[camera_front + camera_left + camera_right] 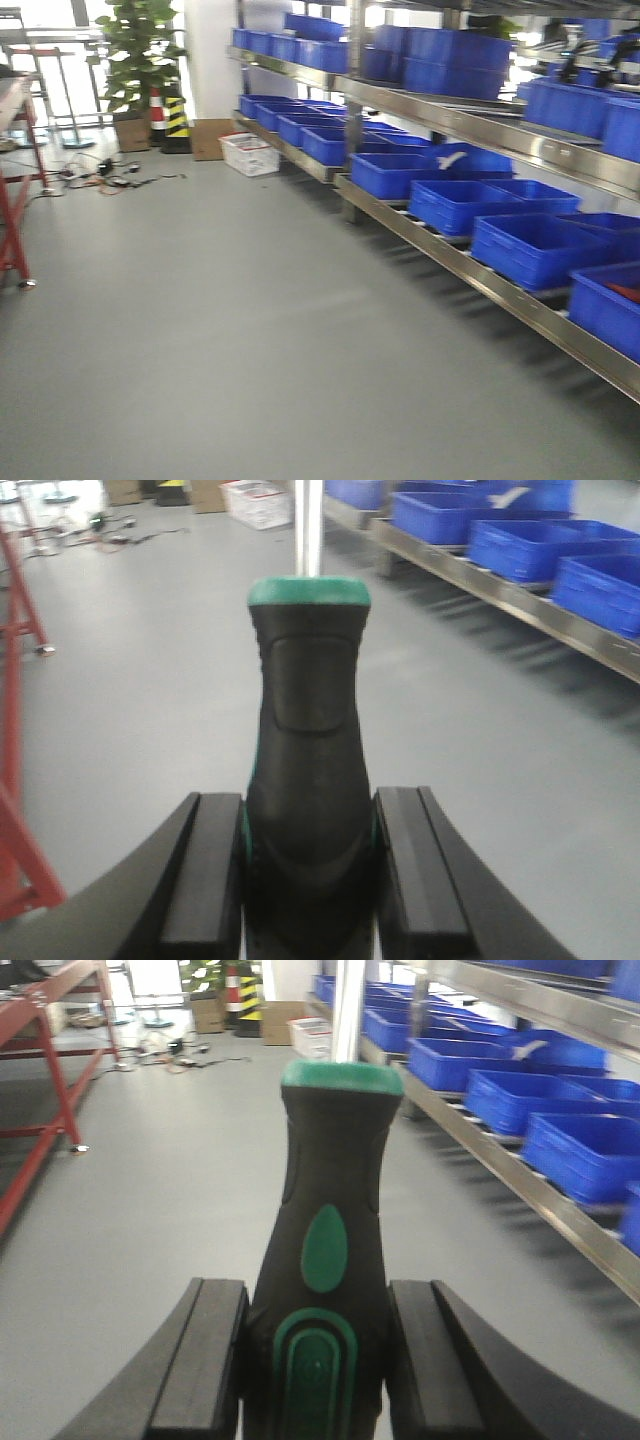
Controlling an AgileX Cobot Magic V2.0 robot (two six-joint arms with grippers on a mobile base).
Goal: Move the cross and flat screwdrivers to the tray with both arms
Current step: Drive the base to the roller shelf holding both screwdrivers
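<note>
While blue bins (455, 205) line the shelves (440, 240), the left gripper (310, 870) clamps the first screwdriver (310, 700) by its handle, the right gripper (318, 1360) the second screwdriver (335, 1180) likewise.

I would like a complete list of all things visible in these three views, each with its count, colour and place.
screwdrivers: 2, black-and-green handles, silver shafts; one in each wrist view, pointing away over the floor
bins: more than ten, blue; on the shelves
shelves: at least 2 levels, steel; along the right
crate: 1, white; on the floor by the shelves' far end
cardboard boxes: 2, brown; one beside the crate, one under the plant
cone: 1, red-white; far left
striped post: 1, yellow-black; beside the cone
plant: 1, green; behind the cone
cables: several, mixed colours; on the far floor
frame: 1, red; left edge
floor: grey
left claw: black, shut on a screwdriver handle
right claw: black, shut likewise
</note>
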